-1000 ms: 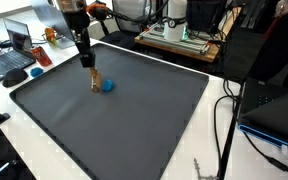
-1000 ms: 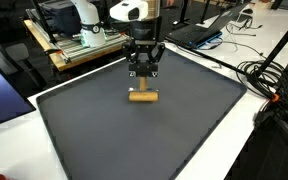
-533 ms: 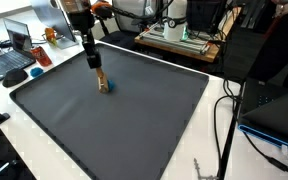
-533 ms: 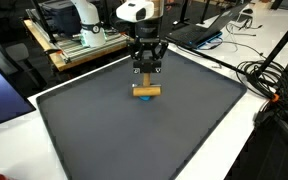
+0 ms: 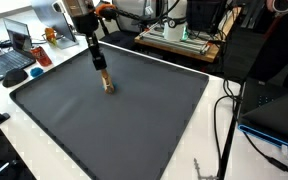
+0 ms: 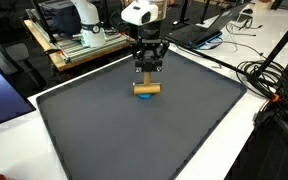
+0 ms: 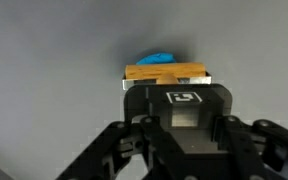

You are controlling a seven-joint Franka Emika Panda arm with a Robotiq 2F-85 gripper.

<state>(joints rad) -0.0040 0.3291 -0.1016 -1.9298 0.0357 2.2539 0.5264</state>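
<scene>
In an exterior view, the gripper reaches down over the dark mat, jaws closed on the handle of a wooden roller. In an exterior view, the roller hangs crosswise, gripped by its upright handle, directly over a blue object. In the wrist view, the roller spans the fingertips and the blue object shows just beyond it.

In the wrist view we see only a sliver of the blue object at upper centre; the wooden roller hides the rest, so we cannot tell its shape. The gripper covers its own fingertips, and the bottom edge crops it.
</scene>
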